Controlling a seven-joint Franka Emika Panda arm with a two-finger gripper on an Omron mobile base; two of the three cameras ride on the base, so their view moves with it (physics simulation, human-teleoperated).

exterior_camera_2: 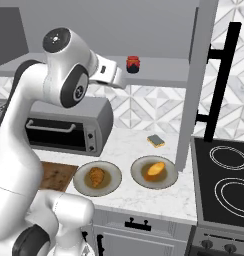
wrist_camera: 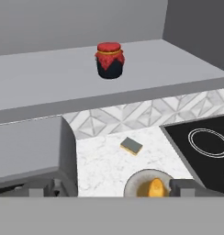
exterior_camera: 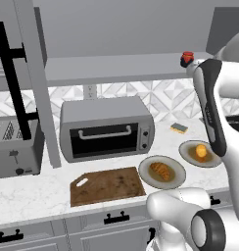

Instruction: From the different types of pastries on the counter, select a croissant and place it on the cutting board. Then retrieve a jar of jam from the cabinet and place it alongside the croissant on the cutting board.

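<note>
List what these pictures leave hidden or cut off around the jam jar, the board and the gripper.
- Jar of jam: left base view, lower part hidden behind the arm.
- Cutting board: right base view, mostly covered by the arm.
- Gripper: hand view, only the fingertips show, wide apart.
- Round bun: hand view, its plate cut off at the bottom.

croissant (exterior_camera: 162,171) right of cutting board (exterior_camera: 107,186), jar (wrist_camera: 109,60) on shelf (wrist_camera: 54,82)

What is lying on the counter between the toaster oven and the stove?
A sponge lies there, with marble around it, seen in the right base view.
</note>
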